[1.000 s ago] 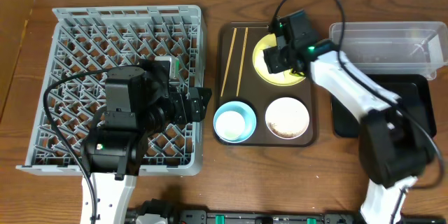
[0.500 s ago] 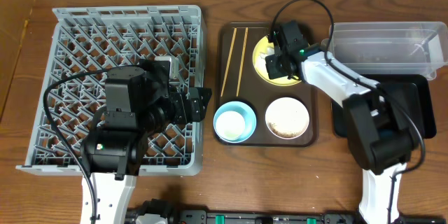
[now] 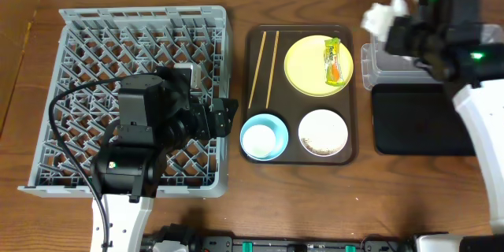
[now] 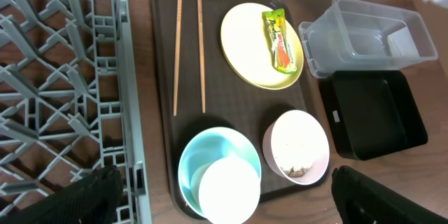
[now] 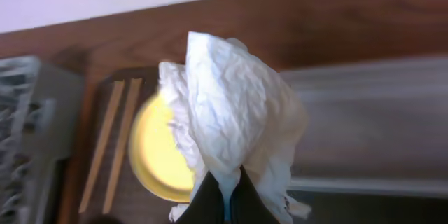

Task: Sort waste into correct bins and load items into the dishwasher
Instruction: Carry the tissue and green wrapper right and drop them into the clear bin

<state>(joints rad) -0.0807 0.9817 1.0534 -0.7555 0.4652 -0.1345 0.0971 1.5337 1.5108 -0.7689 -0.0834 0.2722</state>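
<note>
My right gripper (image 3: 396,28) is shut on the crumpled white tissue (image 3: 385,17) (image 5: 234,105), held high over the left end of the clear tub (image 3: 376,67). The black tray (image 3: 417,118) lies just in front of the tub. A yellow-green wrapper (image 3: 335,60) rests on the pale-yellow plate (image 3: 311,71). Two chopsticks (image 3: 264,67) lie left of the plate. The light-blue bowl (image 3: 253,143) holds a white cup (image 4: 225,192). Rice-like scraps sit in the white bowl (image 3: 323,132). My left gripper (image 3: 224,116) hangs open and empty over the right edge of the grey dish rack (image 3: 142,16).
Plate, bowls and chopsticks all sit on a dark-brown serving tray (image 3: 293,157) between the rack and the bins. My left arm (image 3: 146,138) covers the rack's middle. My right arm (image 3: 480,102) crosses over the tub and black tray.
My right gripper shut on the tissue at the plate, then rose and swung right to above the clear tub. The wrapper on the plate now shows fully. The left arm stayed still.
</note>
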